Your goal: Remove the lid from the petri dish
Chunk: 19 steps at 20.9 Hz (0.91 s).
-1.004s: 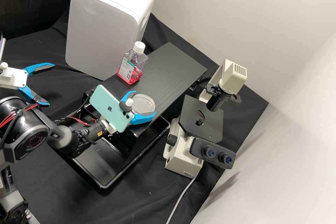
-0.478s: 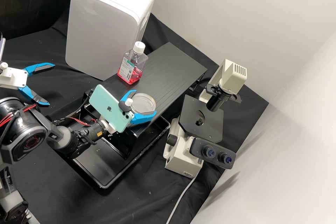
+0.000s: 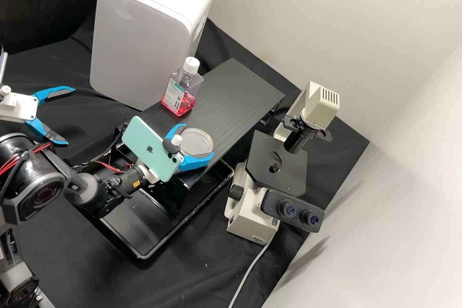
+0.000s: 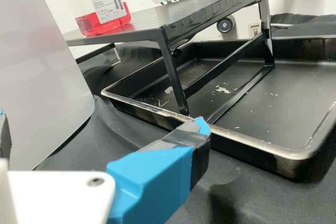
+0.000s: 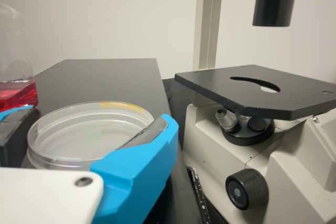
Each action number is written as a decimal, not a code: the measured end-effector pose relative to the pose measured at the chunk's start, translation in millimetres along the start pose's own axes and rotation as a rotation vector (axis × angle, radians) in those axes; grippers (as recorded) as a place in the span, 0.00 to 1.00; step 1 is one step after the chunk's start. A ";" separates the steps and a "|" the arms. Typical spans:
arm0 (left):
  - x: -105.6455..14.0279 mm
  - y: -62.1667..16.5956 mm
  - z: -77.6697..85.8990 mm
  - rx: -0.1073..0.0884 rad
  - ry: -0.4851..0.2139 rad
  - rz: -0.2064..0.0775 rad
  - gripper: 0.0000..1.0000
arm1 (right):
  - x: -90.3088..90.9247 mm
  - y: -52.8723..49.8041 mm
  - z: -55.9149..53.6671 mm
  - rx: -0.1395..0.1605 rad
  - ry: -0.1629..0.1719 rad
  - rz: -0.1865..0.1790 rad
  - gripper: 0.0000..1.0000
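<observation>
A clear round petri dish with its lid sits near the front end of the black raised platform. My right gripper straddles the dish, one blue finger on each side, and the pads rest against the rim of the lid. My left gripper hangs at the far left over the black cloth, well away from the dish, its fingers spread wide with nothing between them. One of its fingers points toward the black tray.
A flask of red liquid stands on the platform behind the dish. A black tray lies under the platform. A white box stands at the back left and a microscope close on the right.
My right arm and gripper have shifted very slightly to the left. The dish stays between the fingers at nearly the same spot. The left arm has not moved.
</observation>
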 end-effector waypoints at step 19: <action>0.0 0.0 -0.2 -0.001 0.002 0.000 1.00 | -6.0 -11.7 1.1 -0.001 0.017 -0.024 1.00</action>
